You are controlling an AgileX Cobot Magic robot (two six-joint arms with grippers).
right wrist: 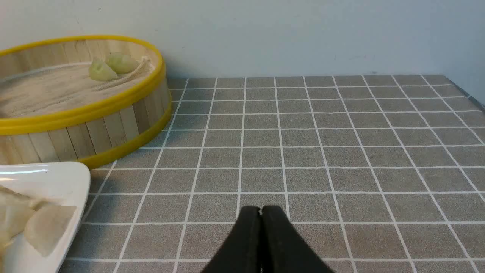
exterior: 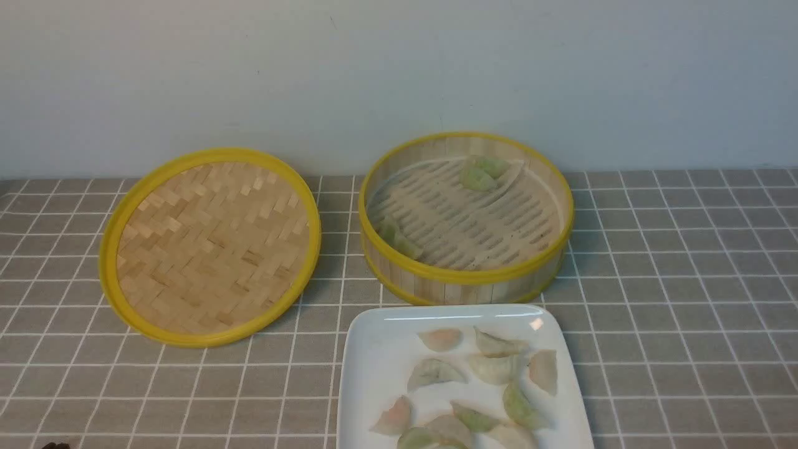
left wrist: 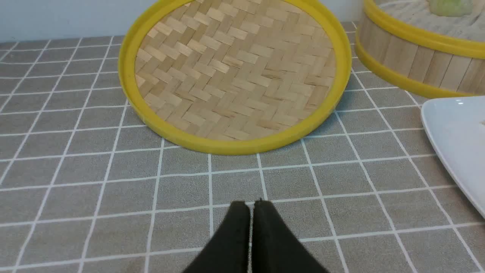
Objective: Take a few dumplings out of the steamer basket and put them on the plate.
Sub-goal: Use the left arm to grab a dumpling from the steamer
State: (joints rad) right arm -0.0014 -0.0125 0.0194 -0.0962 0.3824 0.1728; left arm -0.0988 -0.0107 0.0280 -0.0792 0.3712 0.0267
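Observation:
The steamer basket [exterior: 466, 274] stands at mid-table with a pair of pale green dumplings [exterior: 481, 173] at its far wall and another dumpling [exterior: 399, 240] by its near left wall. Just in front lies the white plate [exterior: 374, 374] carrying several dumplings [exterior: 495, 366]. In the left wrist view my left gripper [left wrist: 251, 204] is shut and empty over the cloth, short of the woven lid. In the right wrist view my right gripper [right wrist: 260, 209] is shut and empty, right of the plate [right wrist: 57, 182] and the steamer basket [right wrist: 113, 125]. Neither gripper shows in the front view.
A shallow yellow-rimmed woven bamboo lid [exterior: 212, 246] lies left of the basket. A grey checked cloth [exterior: 686, 299] covers the table, and a pale wall [exterior: 399, 75] rises behind. The table's right edge [right wrist: 470, 96] shows in the right wrist view.

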